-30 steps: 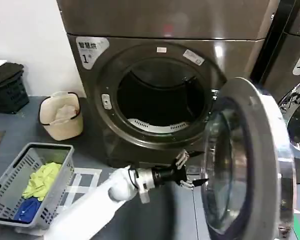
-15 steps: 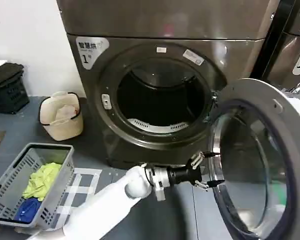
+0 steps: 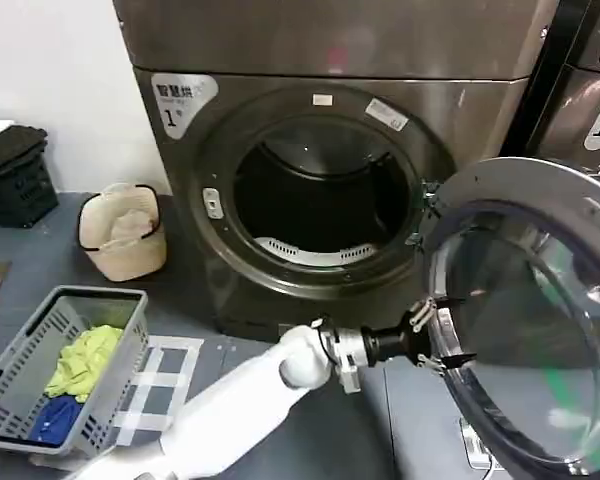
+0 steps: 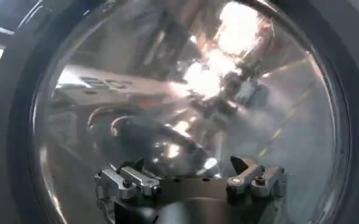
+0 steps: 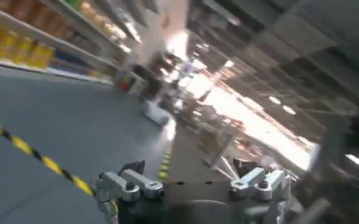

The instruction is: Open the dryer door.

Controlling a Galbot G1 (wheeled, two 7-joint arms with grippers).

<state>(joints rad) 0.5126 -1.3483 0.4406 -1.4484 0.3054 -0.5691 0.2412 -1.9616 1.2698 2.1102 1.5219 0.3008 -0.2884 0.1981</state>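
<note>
The dryer door hangs swung out to the right of the dark drum opening, its grey inner face and clear bowl turned toward me. My left arm reaches in from the lower left. Its left gripper is open, fingertips against the door's inner edge with nothing clamped. In the left wrist view the clear bowl of the dryer door lies just beyond the open left gripper. The right gripper is open and empty, pointing at floor and shelves away from the machine.
A grey basket of clothes sits on the floor at the left. Behind it stand a beige bucket and a black crate. A neighbouring machine stands right of the dryer, behind the open door.
The door has swung farther open to the right, showing more of its inner face. My left gripper has moved right with it, staying at its inner edge.
</note>
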